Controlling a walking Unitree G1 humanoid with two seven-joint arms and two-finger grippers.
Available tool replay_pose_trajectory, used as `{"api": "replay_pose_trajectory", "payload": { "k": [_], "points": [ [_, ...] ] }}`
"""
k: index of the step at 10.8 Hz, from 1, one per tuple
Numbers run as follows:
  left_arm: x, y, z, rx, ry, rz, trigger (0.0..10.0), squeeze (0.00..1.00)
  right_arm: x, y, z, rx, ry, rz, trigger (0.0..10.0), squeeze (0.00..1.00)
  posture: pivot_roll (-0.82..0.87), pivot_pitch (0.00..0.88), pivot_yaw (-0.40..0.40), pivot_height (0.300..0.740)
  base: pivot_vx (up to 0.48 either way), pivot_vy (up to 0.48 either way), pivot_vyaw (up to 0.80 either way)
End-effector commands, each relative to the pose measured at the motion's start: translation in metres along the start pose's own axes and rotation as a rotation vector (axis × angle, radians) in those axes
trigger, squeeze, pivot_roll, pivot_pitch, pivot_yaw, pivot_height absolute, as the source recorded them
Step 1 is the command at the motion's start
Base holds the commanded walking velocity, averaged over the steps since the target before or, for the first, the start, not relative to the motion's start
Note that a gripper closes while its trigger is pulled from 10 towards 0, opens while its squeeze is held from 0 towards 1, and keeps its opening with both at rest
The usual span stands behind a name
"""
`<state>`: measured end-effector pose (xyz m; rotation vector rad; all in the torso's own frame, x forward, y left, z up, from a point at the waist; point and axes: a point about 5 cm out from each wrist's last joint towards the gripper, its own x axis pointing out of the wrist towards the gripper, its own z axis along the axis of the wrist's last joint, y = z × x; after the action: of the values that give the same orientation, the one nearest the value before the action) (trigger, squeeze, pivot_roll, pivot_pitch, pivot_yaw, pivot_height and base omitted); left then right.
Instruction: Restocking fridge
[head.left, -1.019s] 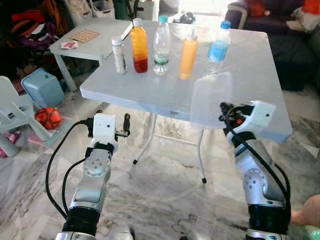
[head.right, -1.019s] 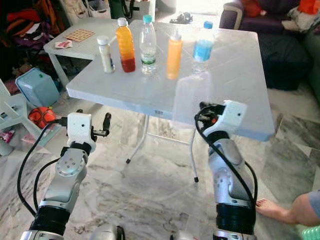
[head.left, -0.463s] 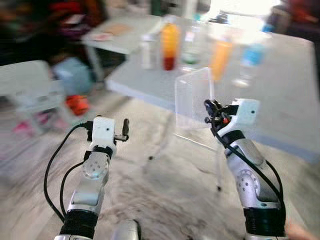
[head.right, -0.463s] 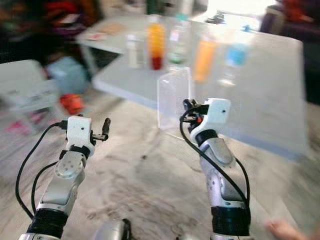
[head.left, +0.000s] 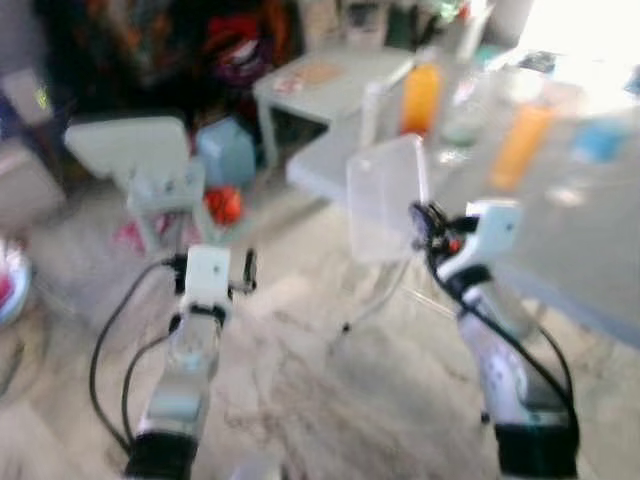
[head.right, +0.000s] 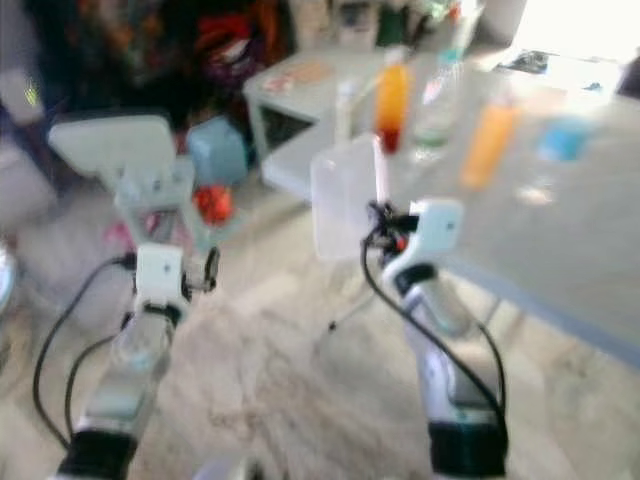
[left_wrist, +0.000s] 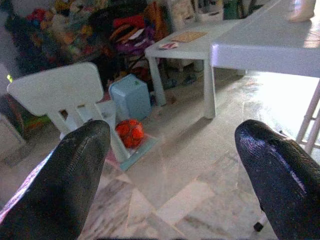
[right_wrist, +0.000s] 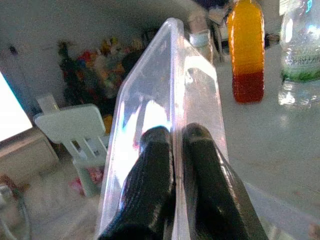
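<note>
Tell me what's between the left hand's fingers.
Nothing: the left hand is open, with only marble floor showing in the gap, per the left wrist view.

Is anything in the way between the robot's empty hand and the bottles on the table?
The tray in the right gripper blocks it. The left gripper is open with bare floor ahead, and the bottles stand on the table off to its right. The right gripper is busy pinching a clear tray.
</note>
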<state>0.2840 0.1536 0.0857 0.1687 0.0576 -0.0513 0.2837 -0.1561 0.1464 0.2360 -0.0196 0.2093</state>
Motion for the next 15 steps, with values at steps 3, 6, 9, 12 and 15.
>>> {"api": "replay_pose_trajectory", "payload": {
  "k": [3, 6, 9, 12, 15],
  "points": [
    [-0.035, 0.037, -0.02, 0.047, 0.061, 0.085, 10.0, 0.0, -0.036, -0.021, -0.018, -0.03, 0.075, -0.073, 10.0, 0.0, 0.0, 0.0, 0.048, 0.74, 0.0, 0.0, 0.8],
    [-0.045, 0.045, -0.018, 0.03, 0.044, 0.143, 10.0, 0.0, -0.032, -0.02, -0.022, -0.042, 0.081, -0.049, 10.0, 0.0, 0.02, 0.0, 0.048, 0.74, 0.0, 0.0, 0.8],
    [-0.044, 0.044, -0.029, -0.034, 0.09, 0.148, 10.0, 0.0, -0.018, -0.016, -0.033, 0.018, 0.095, -0.044, 10.0, 0.0, 0.04, 0.0, 0.013, 0.74, 0.0, 0.0, 0.8],
    [-0.028, 0.028, -0.029, -0.018, 0.078, 0.08, 10.0, 0.0, -0.01, -0.008, -0.031, 0.01, 0.066, -0.008, 10.0, 0.0, 0.02, 0.0, 0.045, 0.74, 0.0, 0.0, 0.8],
    [-0.019, 0.03, -0.022, 0.032, 0.073, 0.102, 10.0, 0.0, 0.013, 0.0, -0.015, 0.002, 0.029, 0.053, 10.0, 0.0, 0.03, 0.0, 0.028, 0.74, 0.0, 0.0, 0.8]
  ]
}}
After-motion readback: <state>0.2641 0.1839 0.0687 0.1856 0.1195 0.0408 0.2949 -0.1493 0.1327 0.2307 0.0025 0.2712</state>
